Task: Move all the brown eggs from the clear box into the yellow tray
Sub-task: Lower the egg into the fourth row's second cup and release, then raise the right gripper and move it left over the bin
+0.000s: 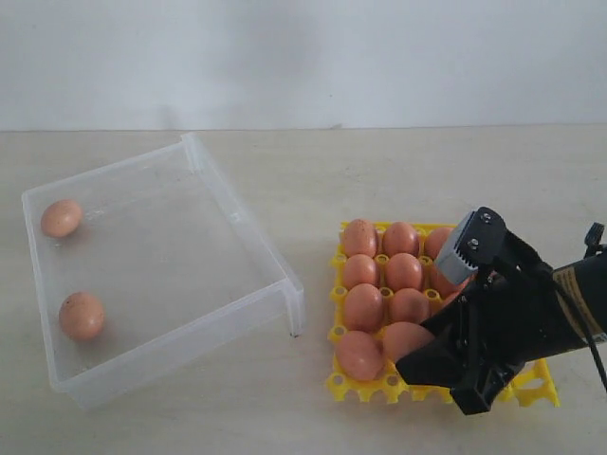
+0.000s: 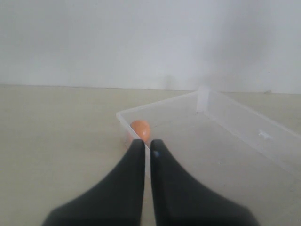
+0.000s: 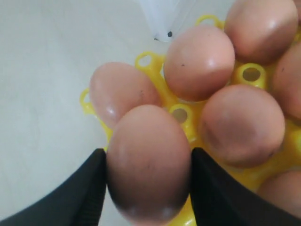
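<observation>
The step in hand is a placement: the right claw (image 3: 148, 153) grips an egg (image 1: 405, 338) between its two black fingers, jaws spread to the egg's width, over the near row of the tray (image 1: 536, 393). The held egg sits just beside the one already in that row's left corner cell. Whether it has bottomed out in its cup I cannot tell, since the fingers hide its lower end. The rest of the tray looks mostly filled, though the arm (image 1: 560, 303) covers its right side, so a count is not possible. Two eggs lie in the box (image 1: 248, 227), well apart along its left wall: a far egg (image 1: 61, 218) and a near egg (image 1: 82, 316). The left claw (image 2: 146, 145) is pinched narrow on nothing and points toward a corner of the box where one egg shows. The next move, as I judge it, calls for easing the egg fully into its cell, then opening gently and lifting straight up, because the neighbours stand close enough to be nudged.
</observation>
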`<move>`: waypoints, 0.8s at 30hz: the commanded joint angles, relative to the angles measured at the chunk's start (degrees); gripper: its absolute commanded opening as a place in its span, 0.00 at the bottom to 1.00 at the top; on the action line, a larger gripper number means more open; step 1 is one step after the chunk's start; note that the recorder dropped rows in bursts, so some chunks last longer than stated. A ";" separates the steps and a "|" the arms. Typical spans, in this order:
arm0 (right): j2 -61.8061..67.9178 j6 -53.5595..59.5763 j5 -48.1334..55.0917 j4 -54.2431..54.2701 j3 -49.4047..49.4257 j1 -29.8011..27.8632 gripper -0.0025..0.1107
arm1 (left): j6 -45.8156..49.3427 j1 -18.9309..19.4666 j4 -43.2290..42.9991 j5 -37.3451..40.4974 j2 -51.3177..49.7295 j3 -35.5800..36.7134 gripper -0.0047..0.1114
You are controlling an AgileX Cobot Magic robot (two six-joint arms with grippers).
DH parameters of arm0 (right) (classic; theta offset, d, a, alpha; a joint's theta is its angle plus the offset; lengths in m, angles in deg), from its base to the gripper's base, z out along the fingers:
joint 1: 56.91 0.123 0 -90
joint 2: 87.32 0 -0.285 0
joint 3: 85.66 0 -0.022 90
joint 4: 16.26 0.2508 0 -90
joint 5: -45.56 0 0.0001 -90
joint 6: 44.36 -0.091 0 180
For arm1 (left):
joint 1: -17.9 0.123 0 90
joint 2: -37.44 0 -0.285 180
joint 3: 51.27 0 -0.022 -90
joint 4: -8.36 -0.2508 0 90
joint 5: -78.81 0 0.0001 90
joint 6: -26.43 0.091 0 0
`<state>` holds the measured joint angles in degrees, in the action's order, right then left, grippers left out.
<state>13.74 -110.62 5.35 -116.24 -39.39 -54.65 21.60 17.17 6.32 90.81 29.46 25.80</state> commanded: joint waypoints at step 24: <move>-0.94 -0.88 -9.79 11.78 -1.37 -0.01 0.61 | -0.10 0.11 -0.07 -0.10 0.20 0.15 0.08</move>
<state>13.40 -111.42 0.73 -105.25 -39.51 -54.65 21.60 17.17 6.32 90.81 29.46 25.80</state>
